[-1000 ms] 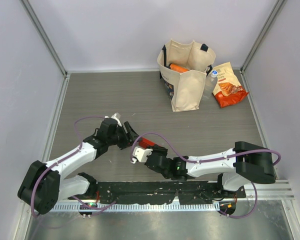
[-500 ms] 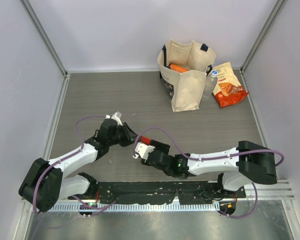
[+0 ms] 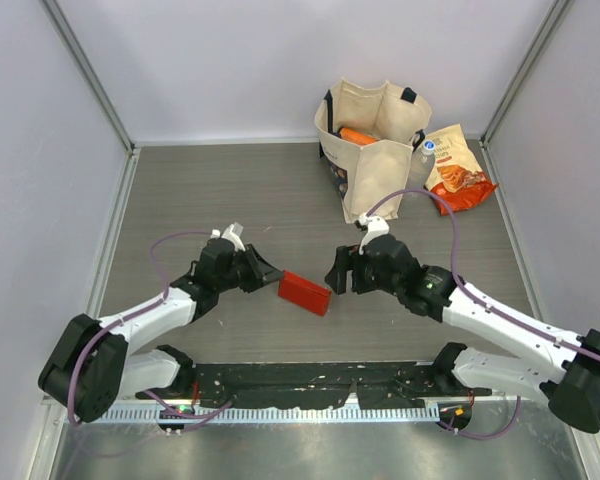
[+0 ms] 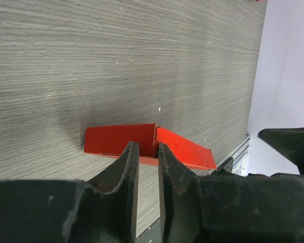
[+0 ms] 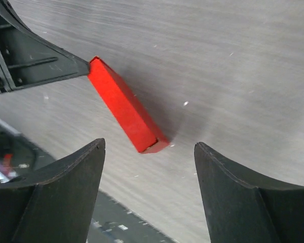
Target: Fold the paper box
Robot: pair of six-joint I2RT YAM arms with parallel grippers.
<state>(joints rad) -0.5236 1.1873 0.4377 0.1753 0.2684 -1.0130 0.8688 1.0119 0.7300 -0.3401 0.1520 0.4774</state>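
Observation:
The paper box [image 3: 305,293] is a small flat red card box on the grey table between my two arms. In the left wrist view the paper box [image 4: 116,139] lies just past my fingertips, with a folded flap angled off to its right. My left gripper [image 3: 276,276] [image 4: 146,148] is narrowed onto the box's near edge, with the card between its tips. In the right wrist view the paper box [image 5: 121,104] hangs tilted from that grip and throws a shadow. My right gripper [image 3: 332,272] [image 5: 149,144] stands wide open just right of the box, touching nothing.
A beige tote bag [image 3: 372,150] stands at the back with an orange-red snack bag [image 3: 458,170] and a bottle [image 3: 423,160] beside it. The black base rail [image 3: 380,385] runs along the near edge. Grey walls close off three sides.
My right gripper opened, let go of the box and swung away to the right and back. My left gripper closed on the box's left end. The box now shows fully between the arms.

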